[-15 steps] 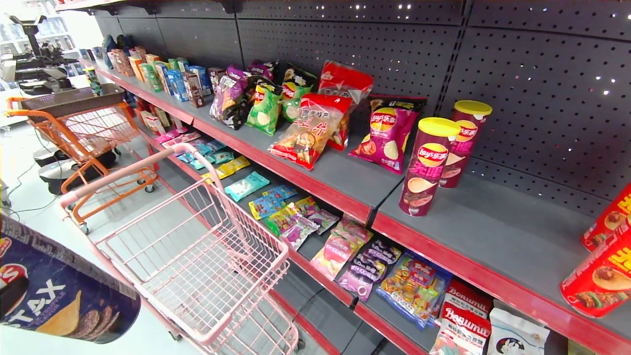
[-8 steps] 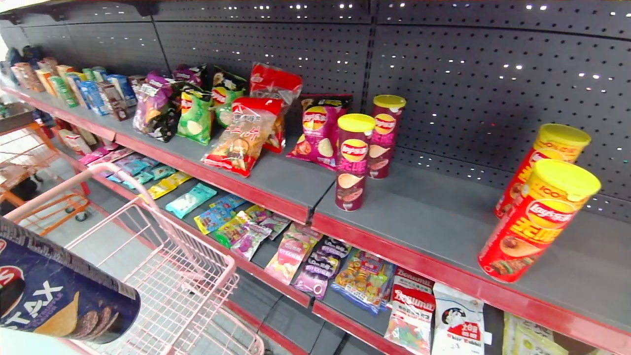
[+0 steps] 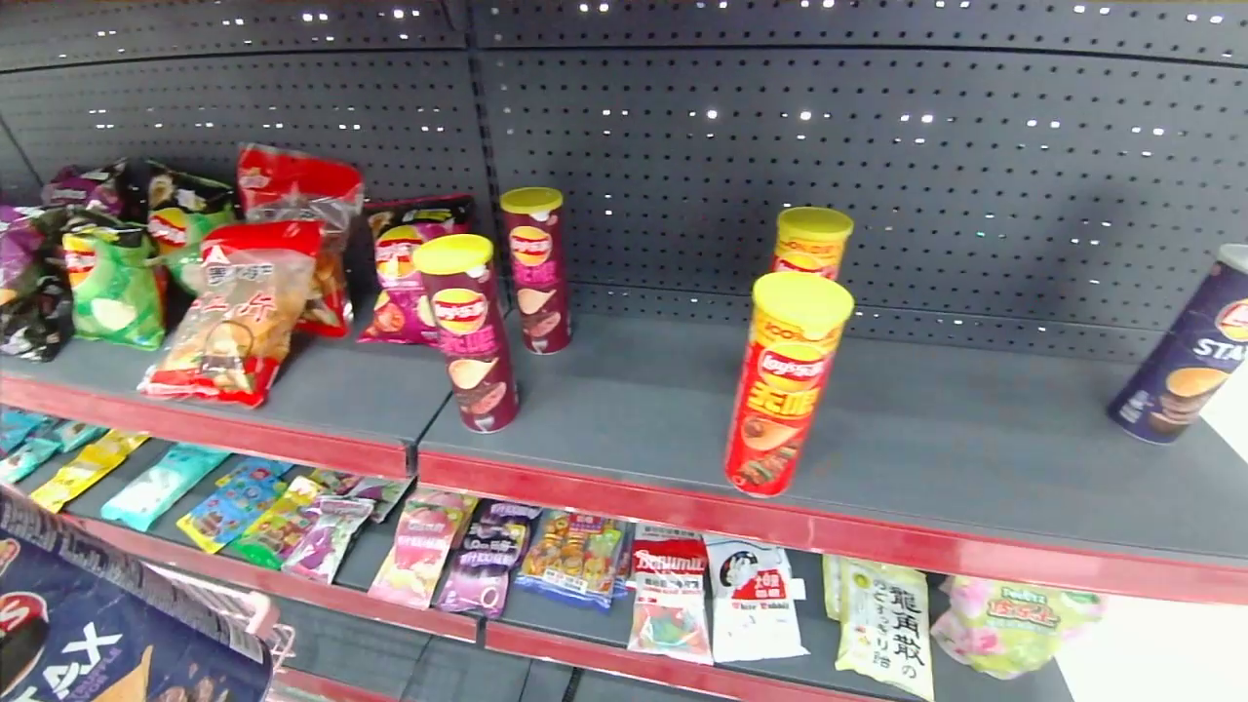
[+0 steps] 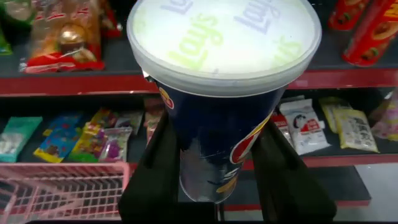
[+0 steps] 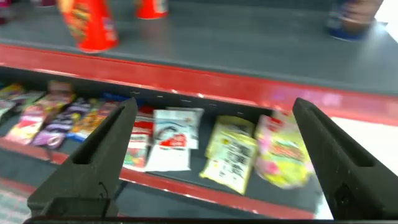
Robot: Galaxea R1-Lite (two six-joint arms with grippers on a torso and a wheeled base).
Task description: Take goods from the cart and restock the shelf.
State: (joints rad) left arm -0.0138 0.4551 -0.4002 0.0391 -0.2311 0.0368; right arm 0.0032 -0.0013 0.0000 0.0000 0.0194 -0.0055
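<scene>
Left hand (image 4: 221, 180) clamps blue can (image 4: 224, 50); red shelf edge (image 3: 780, 522) ahead.

I've got the dark blue chip can (image 4: 224, 124), pale lid on, clamped in my left pincer (image 4: 221, 193) in front of the shelf (image 3: 682, 400). The shelf is grey, red-edged and partly stocked. The pink wire cart (image 4: 56, 186) sits low beside the can.

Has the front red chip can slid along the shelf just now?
No. The camera swung; the front red can stands as before near the shelf edge, ahead of the rear red can.
</scene>
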